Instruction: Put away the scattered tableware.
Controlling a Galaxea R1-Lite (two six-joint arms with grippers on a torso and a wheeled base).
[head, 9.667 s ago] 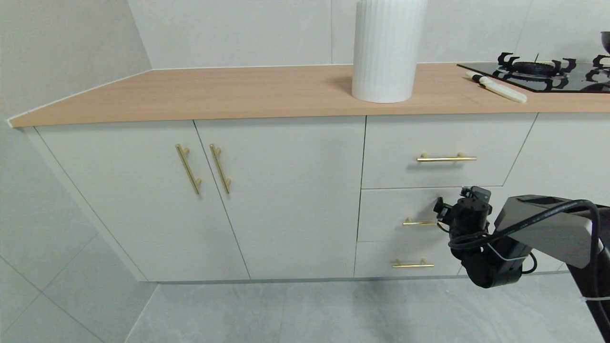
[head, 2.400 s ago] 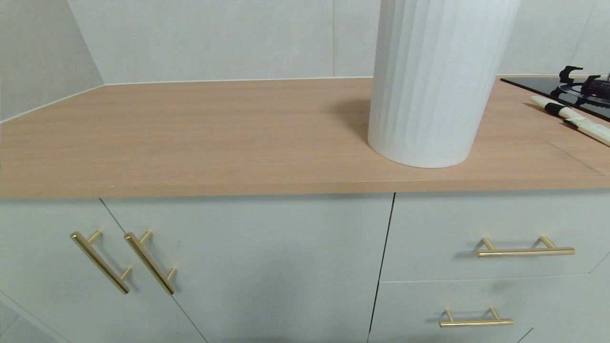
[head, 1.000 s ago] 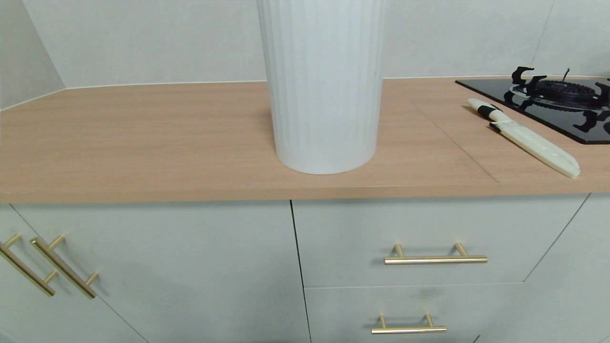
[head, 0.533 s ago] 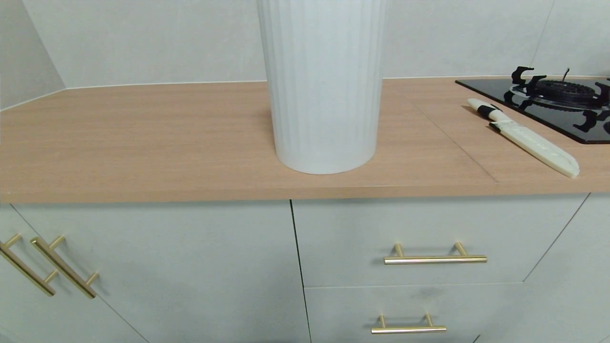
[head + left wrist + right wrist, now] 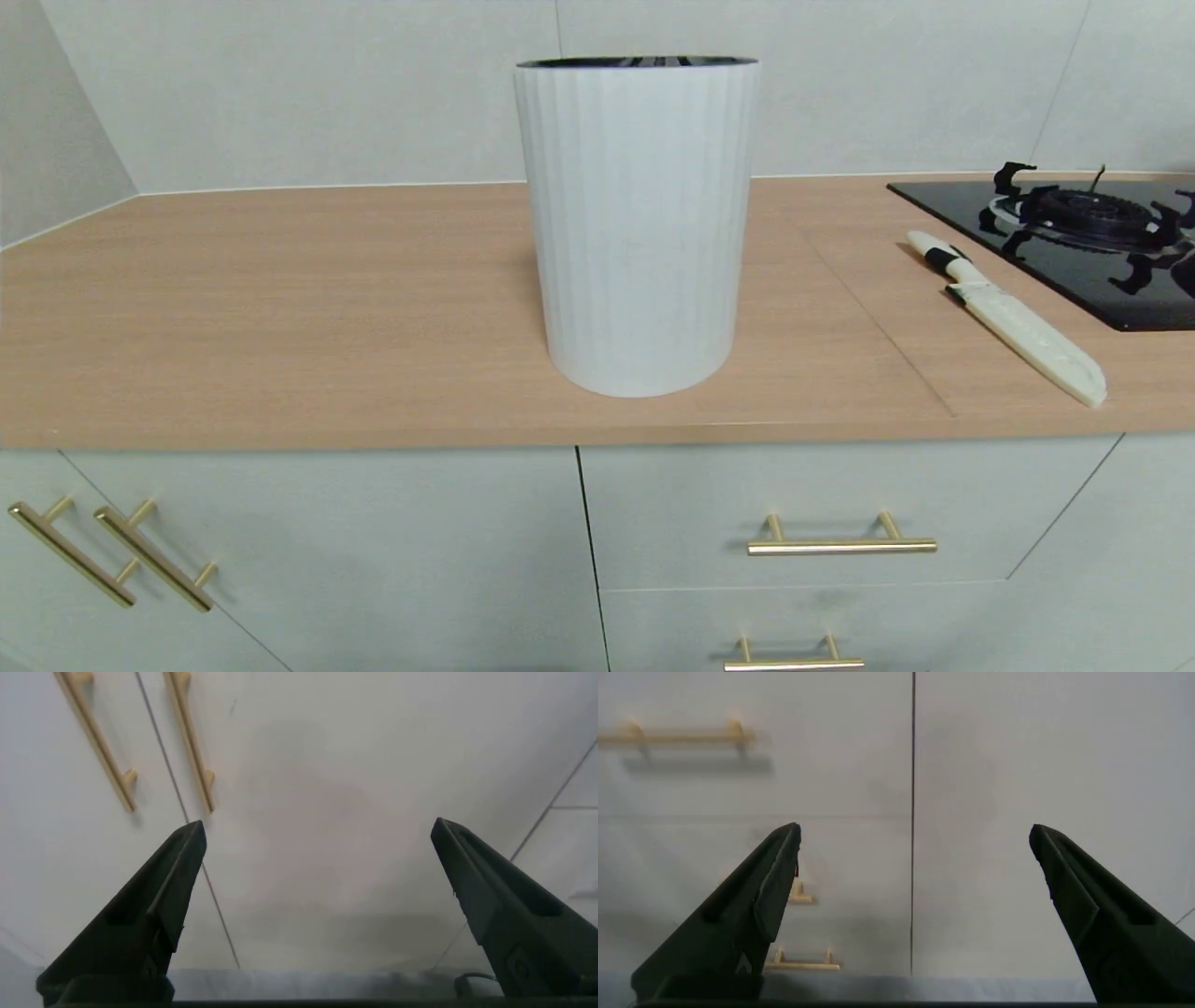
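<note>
The knife [image 5: 1008, 322] lies well apart from both grippers, up on the wooden countertop [image 5: 280, 299]. The left gripper [image 5: 316, 826] has its jaws spread wide with nothing between them. It faces the pale cupboard doors [image 5: 374, 784], where two gold bar handles [image 5: 192, 747] flank the seam between the doors. The right gripper [image 5: 913, 831] is also spread wide and bare. It faces the drawer fronts [image 5: 785, 784], each of which carries a gold drawer handle [image 5: 677, 737]. Above them on the countertop, a tall white ribbed container [image 5: 639, 224] stands upright near the front edge, its inside dark at the rim. To its right the knife rests flat, cream-bladed, its pale handle banded in black. The handle points toward the back wall and the tip toward the front edge, just beside the black hob [image 5: 1055, 247].
</note>
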